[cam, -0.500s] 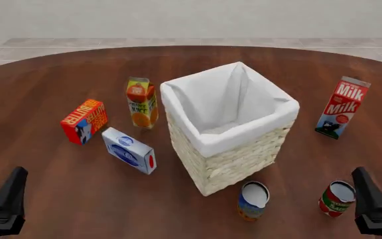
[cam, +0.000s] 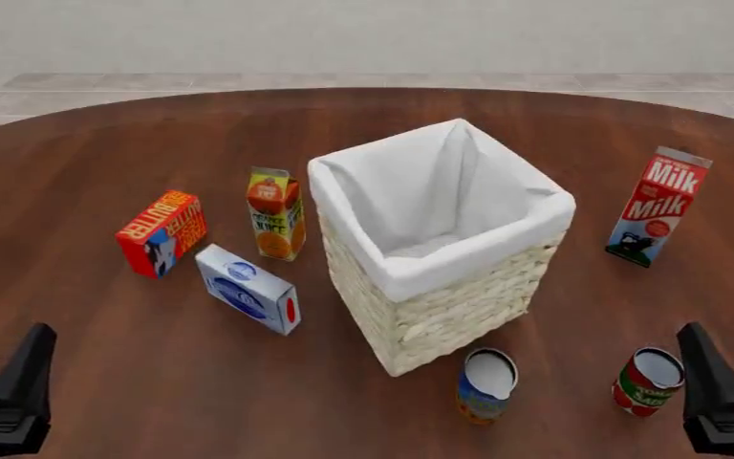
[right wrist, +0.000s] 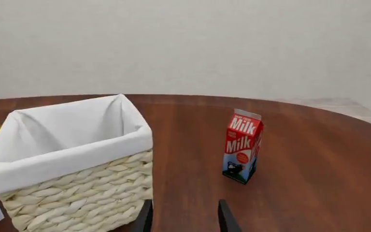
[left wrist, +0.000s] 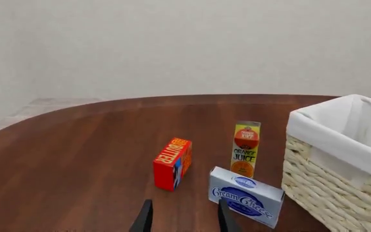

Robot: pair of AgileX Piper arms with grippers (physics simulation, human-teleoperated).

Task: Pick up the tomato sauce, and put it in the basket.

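Observation:
The tomato sauce can [cam: 648, 381], with a red and green label, stands on the table at the front right, just left of my right gripper [cam: 732, 346]. It does not show in either wrist view. The wicker basket [cam: 408, 275] with its white liner stands mid-table, behind and left of the can; it also shows in the left wrist view [left wrist: 340, 150] and the right wrist view [right wrist: 69, 150]. My left gripper [cam: 0, 346] is at the front left. Both grippers are open and empty, as the left wrist view [left wrist: 184, 220] and the right wrist view [right wrist: 184, 218] show.
A blue-and-orange can [cam: 487, 384] stands in front of the basket. A milk carton [cam: 657, 206] stands at the right. An orange juice carton [cam: 275, 213], a butter box [cam: 161, 232] and a cream cheese box [cam: 248, 289] stand left of the basket.

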